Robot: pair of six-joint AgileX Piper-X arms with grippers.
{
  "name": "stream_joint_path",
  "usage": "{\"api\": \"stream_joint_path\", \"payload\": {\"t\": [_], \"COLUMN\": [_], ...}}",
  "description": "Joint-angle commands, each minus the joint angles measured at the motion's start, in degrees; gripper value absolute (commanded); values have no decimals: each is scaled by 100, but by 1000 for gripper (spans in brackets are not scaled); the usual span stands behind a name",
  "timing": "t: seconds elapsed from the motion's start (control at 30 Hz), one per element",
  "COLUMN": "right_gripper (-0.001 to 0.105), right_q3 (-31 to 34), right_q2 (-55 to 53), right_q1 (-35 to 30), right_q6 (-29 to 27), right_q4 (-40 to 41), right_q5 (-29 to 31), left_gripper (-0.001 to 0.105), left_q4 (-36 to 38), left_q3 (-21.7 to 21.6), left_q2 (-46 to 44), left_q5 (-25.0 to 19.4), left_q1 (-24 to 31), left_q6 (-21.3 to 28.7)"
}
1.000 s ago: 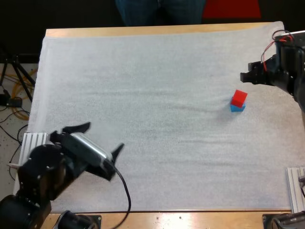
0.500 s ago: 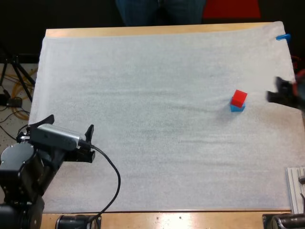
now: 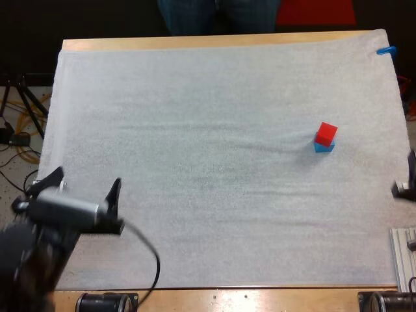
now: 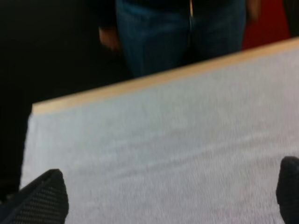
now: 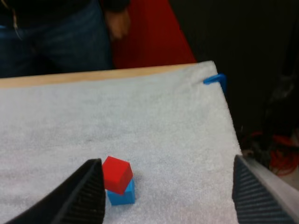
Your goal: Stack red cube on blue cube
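Observation:
The red cube (image 3: 327,132) rests on top of the blue cube (image 3: 324,147), slightly turned, at the mat's right side. My left gripper (image 3: 83,185) hovers over the mat's near left corner, far from the cubes, its fingers wide apart and holding nothing. In the left wrist view my left gripper (image 4: 173,168) faces bare mat. My right gripper (image 5: 167,162) is open, drawn back from the stack, with the red cube (image 5: 117,173) and blue cube (image 5: 122,195) just beyond one of its fingers (image 5: 88,191). Nothing touches the stack.
A person in jeans (image 3: 218,16) stands at the table's far edge, with a hand (image 5: 117,23) hanging down. A metal rail (image 3: 403,257) lies at the near right corner. A tripod and cables (image 3: 19,110) stand off the left side.
My right arm has pulled away from the stack, toward the right edge and nearer the front. My left arm has drawn back to the near left corner. The cubes have stayed put.

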Motion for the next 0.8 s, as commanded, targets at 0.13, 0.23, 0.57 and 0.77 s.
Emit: {"api": "stream_joint_path", "payload": {"t": [0.13, 0.23, 0.57, 0.77], "right_gripper": [58, 58, 58, 58], "right_q3": [290, 406, 776, 893], "right_q2": [-1129, -1679, -3181, -3151], "right_q1": [-23, -23, -23, -10], "right_q6": [7, 118, 247, 246], "right_q4": [306, 392, 908, 1071], "right_q5": [-30, -30, -34, -35], "left_gripper": [87, 87, 87, 87], "left_q4": [396, 671, 1588, 2252], "left_q3": [-59, 9, 405, 507], "left_q2": [-1037, -1600, -3162, -3187], "left_q5": [-280, -281, -268, -358], "left_q1": [3, 3, 3, 21], "left_q6": [-92, -92, -92, -92]}}
